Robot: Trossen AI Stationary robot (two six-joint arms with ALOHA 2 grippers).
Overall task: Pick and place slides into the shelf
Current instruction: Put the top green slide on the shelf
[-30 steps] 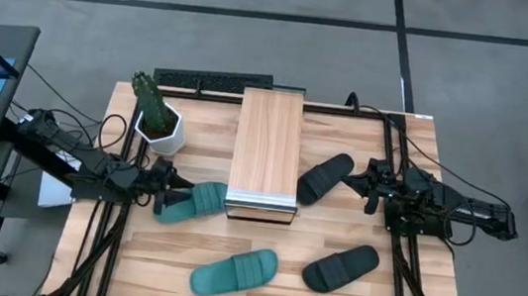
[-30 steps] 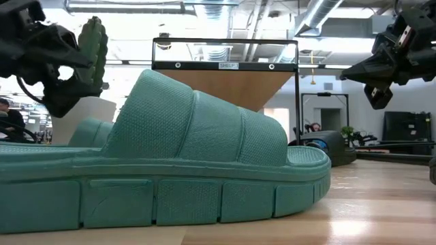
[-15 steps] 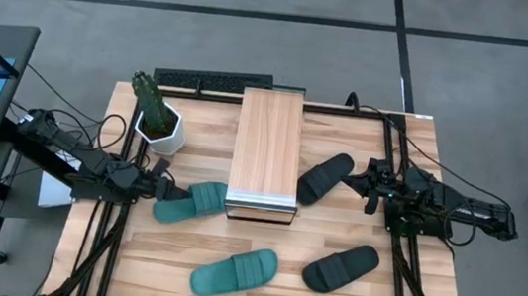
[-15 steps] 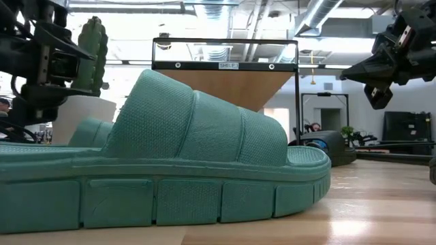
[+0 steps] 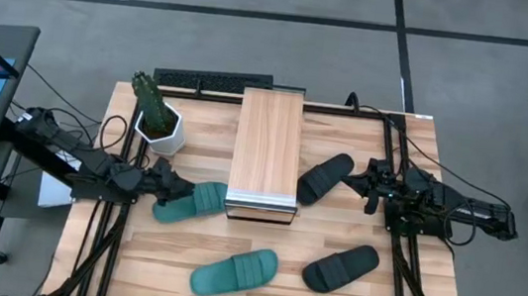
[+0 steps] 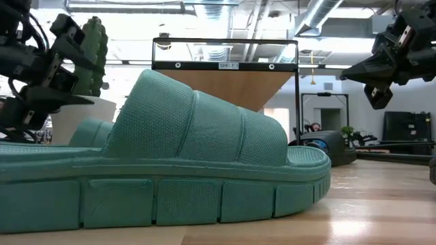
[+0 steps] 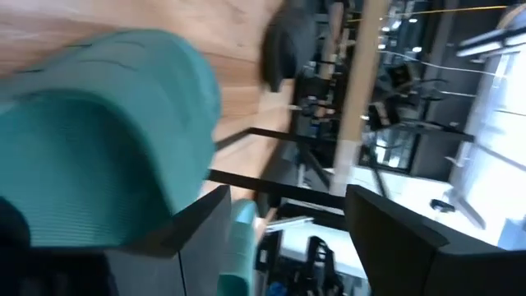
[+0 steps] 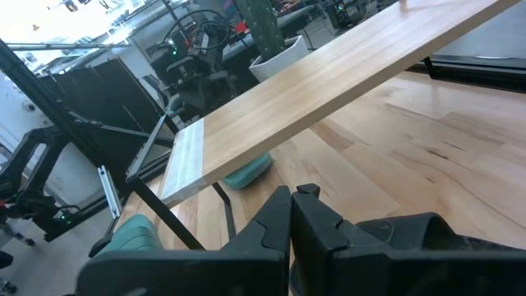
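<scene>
Four rubber slides still off long light-wood plank shelf (image 5: 267, 148). Teal ribbed slide (image 5: 190, 202) lies just left of shelf front; left gripper (image 5: 166, 186) half open at its heel. Heel to be seated deep between fingers before closing. Right gripper (image 5: 372, 182) closed, empty, right of shelf.

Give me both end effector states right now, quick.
Left end effector: open, at the heel end of the teal slide beside the shelf; holding nothing.
Right end effector: closed, empty, near a black slide.

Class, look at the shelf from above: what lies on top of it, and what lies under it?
The shelf has a bare plank top. Its plank hides the space under it; one teal slide reaches its left front corner.
</scene>
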